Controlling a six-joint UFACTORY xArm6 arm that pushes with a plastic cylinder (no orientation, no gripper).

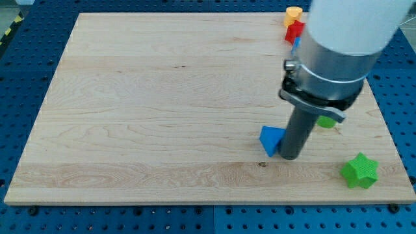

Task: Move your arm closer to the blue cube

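Landmark for this report: the blue block [271, 140], a wedge or triangular shape as far as can be made out, lying on the wooden worktop [162, 110] right of centre and toward the view's bottom.

My tip [288, 156] sits just beside the blue block on its right side, touching it or very nearly so; the exact contact line cannot be resolved. The dark rod rises from there into a grey collar and the white arm body, which covers the worktop up and to the right of the blue block.

No claw is fitted to this arm, so there is nothing spread, pressed together or pinching; the rod holds nothing.

A second blue piece [296, 43] shows as a thin sliver at the arm's left edge, well above the blue block toward the view's top. Its shape is hidden by the arm, so I cannot tell whether this or the wedge-like block is the cube named in the task.

Other items, placed from the blue block:
- Green star [359, 171]: to the right and slightly lower, well apart, near the worktop's bottom right corner.
- Green block [326, 121]: to the right and a little higher, mostly hidden under the collar; shape not determinable.
- Red block [294, 30]: far above, near the top edge, just above the blue sliver.
- Yellow block [294, 12]: directly above the red one, at the worktop's top edge.
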